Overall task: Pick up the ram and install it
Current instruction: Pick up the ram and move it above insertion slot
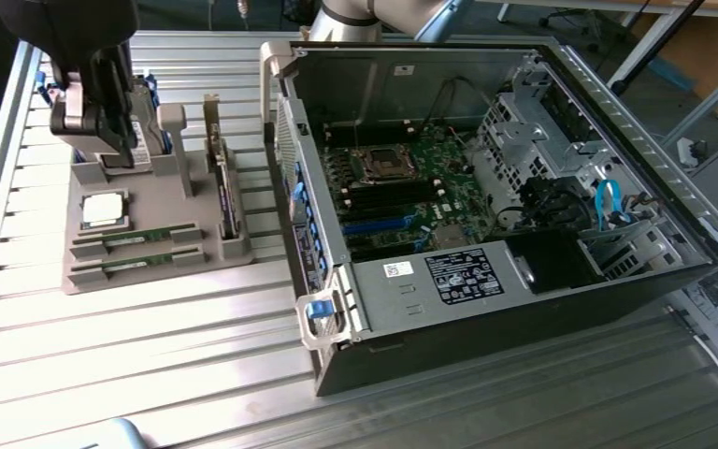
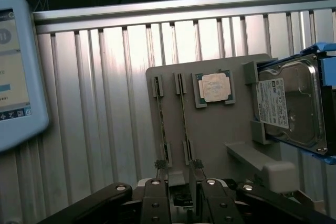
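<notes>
Your gripper hangs above the grey holder, its two fingers spread with nothing between them. The ram lies in a slot of the holder, ahead of and below the fingertips, beside a second stick. Its long axis runs straight away from the tool, crosswise to the line between the fingers, so they would close across its thickness.

A square silver processor chip sits on the flat grey plastic holder. An open metal computer case stands beside that holder.
</notes>
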Available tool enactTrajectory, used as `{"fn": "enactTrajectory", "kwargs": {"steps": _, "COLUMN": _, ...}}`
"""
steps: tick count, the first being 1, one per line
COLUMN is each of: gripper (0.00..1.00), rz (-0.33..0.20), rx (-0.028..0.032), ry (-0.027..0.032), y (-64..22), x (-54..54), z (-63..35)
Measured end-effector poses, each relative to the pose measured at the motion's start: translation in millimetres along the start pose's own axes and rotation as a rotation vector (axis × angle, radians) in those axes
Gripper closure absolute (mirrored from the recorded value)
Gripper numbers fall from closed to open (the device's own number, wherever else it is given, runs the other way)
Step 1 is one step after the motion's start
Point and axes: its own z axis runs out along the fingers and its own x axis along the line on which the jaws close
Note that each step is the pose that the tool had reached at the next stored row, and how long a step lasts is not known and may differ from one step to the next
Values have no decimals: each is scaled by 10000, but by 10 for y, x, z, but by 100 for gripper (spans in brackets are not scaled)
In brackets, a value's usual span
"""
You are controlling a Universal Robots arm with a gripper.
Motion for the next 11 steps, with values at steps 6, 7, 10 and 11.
{"fn": "enactTrajectory", "kwargs": {"steps": 6, "gripper": 70, "rz": -16, "rx": 0, "ry": 1, "y": -1, "x": 0, "z": 21}}
{"fn": "enactTrajectory", "kwargs": {"steps": 7, "gripper": 70, "rz": -19, "rx": -1, "ry": 1, "y": -1, "x": 1, "z": 25}}
{"fn": "enactTrajectory", "kwargs": {"steps": 10, "gripper": 70, "rz": -34, "rx": -1, "ry": 2, "y": -2, "x": 1, "z": 38}}
{"fn": "enactTrajectory", "kwargs": {"steps": 11, "gripper": 70, "rz": -37, "rx": -1, "ry": 2, "y": -2, "x": 1, "z": 41}}
